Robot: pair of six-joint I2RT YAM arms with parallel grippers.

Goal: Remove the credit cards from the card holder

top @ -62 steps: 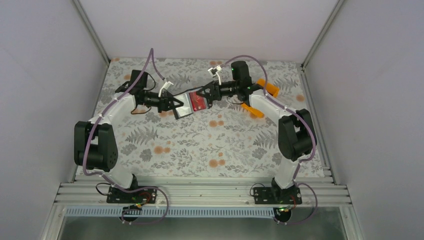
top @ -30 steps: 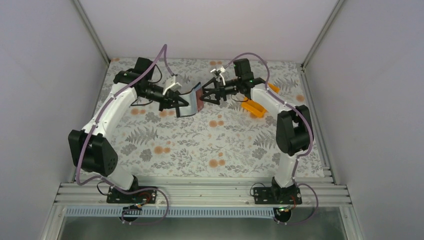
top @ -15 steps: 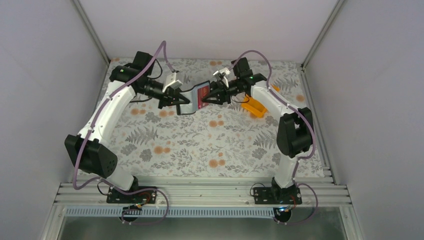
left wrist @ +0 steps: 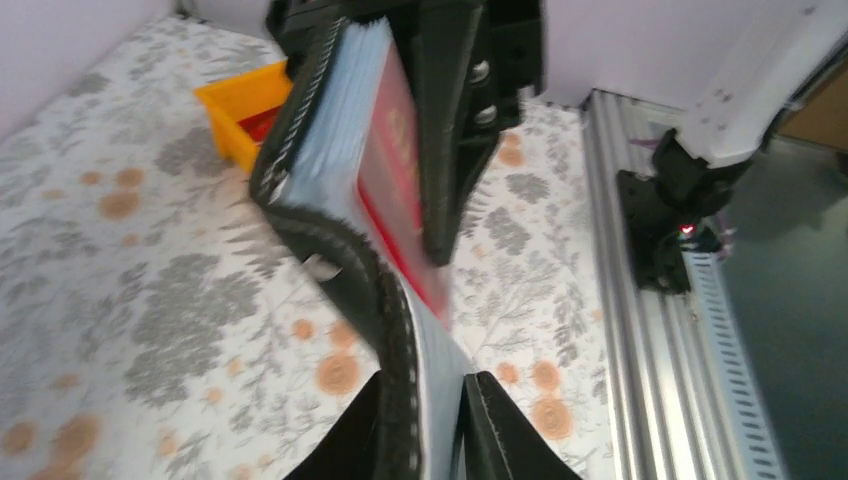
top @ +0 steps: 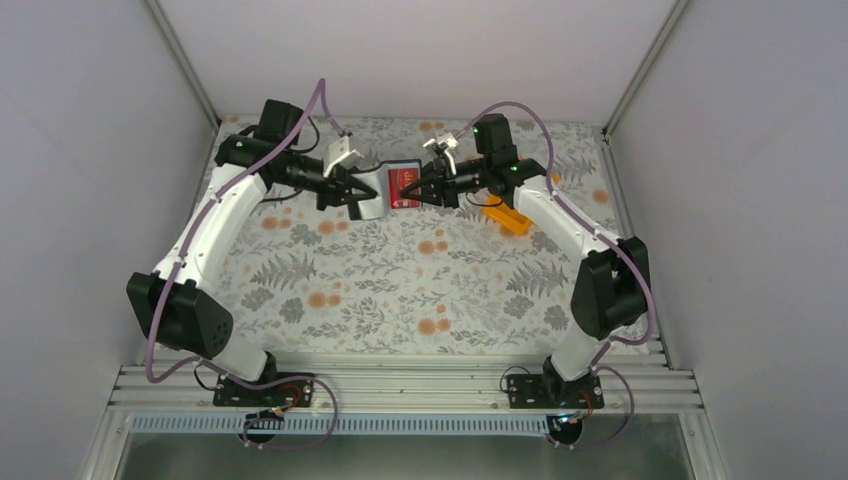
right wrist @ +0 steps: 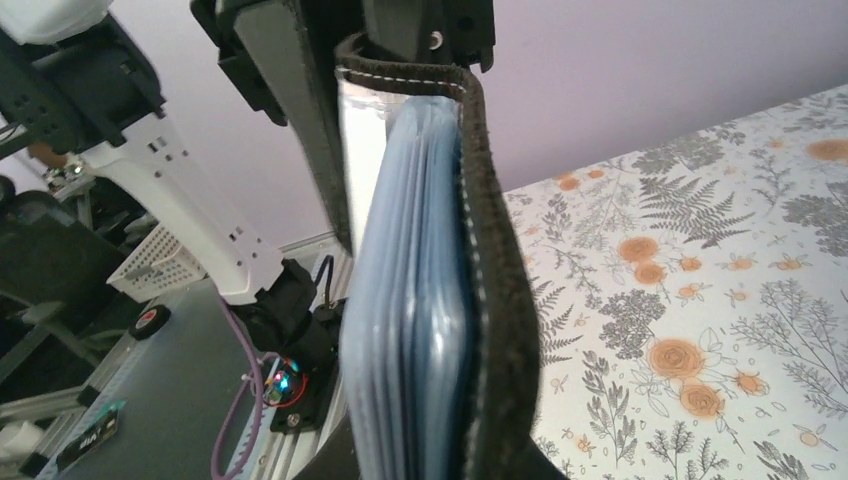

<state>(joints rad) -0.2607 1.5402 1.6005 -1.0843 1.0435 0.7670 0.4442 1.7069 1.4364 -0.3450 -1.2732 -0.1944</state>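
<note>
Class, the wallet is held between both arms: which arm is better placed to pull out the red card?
Right. The right gripper sits at the exposed edge of the red credit card, while the left gripper clamps the opposite side of the card holder, steadying it.

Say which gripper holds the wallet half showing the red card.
The right gripper: it clamps the red card side of the card holder; the left gripper clamps the grey-blue side.

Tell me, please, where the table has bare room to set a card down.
The near half of the table, between the arms, is bare. The far middle is crowded: the left end effector and the right end effector meet at the wallet, with the bin right of them.
</note>
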